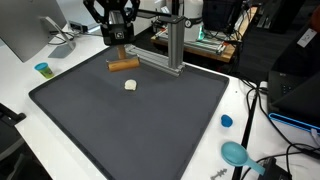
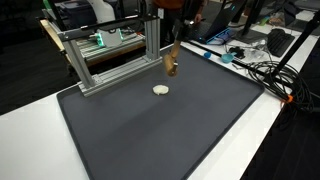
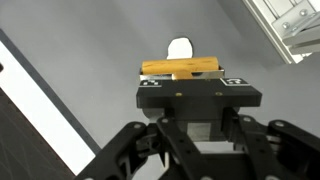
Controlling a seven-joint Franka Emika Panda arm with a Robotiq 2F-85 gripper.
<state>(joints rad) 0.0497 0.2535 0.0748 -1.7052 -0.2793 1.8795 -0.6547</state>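
Note:
My gripper (image 1: 119, 52) hangs over the far part of the dark grey mat (image 1: 130, 125), shut on a small wooden roller (image 1: 123, 66) that it holds crosswise. In the other exterior view the roller (image 2: 172, 66) is seen almost end-on under the gripper. It does not touch the mat (image 2: 160, 135). In the wrist view the roller (image 3: 160, 68) lies across the front of the gripper (image 3: 182, 74), whose fingertips are hidden by its own body. A small white piece (image 1: 131, 86) (image 2: 160, 90) (image 3: 181, 46) lies on the mat just in front of the roller.
An aluminium frame (image 1: 172, 45) (image 2: 110, 60) stands along the mat's far edge, close to the gripper. A blue cup (image 1: 42, 69), a blue cap (image 1: 226, 121) and a teal tool (image 1: 236, 153) lie on the white table. Cables (image 2: 262, 70) run beside the mat.

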